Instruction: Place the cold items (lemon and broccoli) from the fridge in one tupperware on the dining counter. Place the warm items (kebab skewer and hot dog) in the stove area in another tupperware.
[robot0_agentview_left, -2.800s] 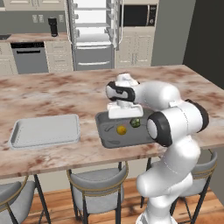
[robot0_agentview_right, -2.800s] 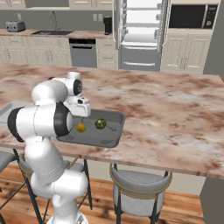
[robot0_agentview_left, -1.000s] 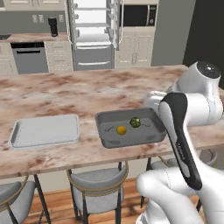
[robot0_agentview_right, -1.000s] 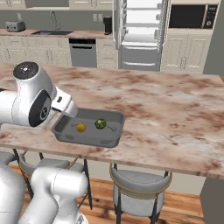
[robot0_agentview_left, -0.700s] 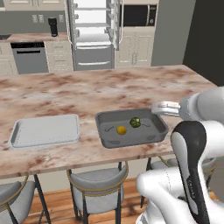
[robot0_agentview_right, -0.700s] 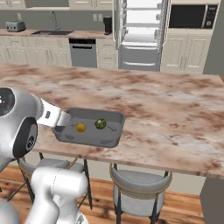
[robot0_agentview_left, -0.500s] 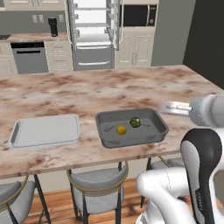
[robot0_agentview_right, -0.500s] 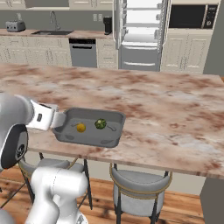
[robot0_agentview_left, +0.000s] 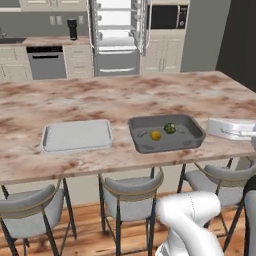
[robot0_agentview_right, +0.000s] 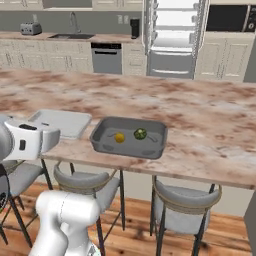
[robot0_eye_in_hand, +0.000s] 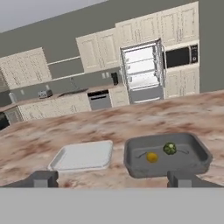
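The lemon (robot0_agentview_left: 156, 135) (robot0_agentview_right: 119, 137) (robot0_eye_in_hand: 152, 157) and the broccoli (robot0_agentview_left: 170, 128) (robot0_agentview_right: 140, 133) (robot0_eye_in_hand: 169, 148) lie side by side in the dark grey tupperware (robot0_agentview_left: 142, 144) (robot0_agentview_right: 101, 139) (robot0_eye_in_hand: 134, 162) on the dining counter (robot0_agentview_left: 100, 97). To its left sits the light grey tupperware (robot0_agentview_left: 76, 135) (robot0_agentview_right: 60, 122) (robot0_eye_in_hand: 83, 155) with nothing in it. My gripper (robot0_eye_in_hand: 113, 179) is open and holds nothing. It hangs back at the counter's near edge and looks across both containers toward the fridge (robot0_agentview_left: 116, 35) (robot0_eye_in_hand: 142, 70), whose doors stand open. The kebab skewer and hot dog are out of view.
Grey-seated stools (robot0_agentview_left: 131, 192) (robot0_agentview_right: 182, 202) stand under the counter's near edge. Against the back wall are a dishwasher (robot0_agentview_left: 46, 62), a microwave (robot0_agentview_left: 167, 16), and a toaster (robot0_agentview_right: 30, 28) beside a sink.
My arm has swung back from over the dark tupperware to the counter's near side, away to the right in the left base view. The lemon, broccoli and both containers have not moved.
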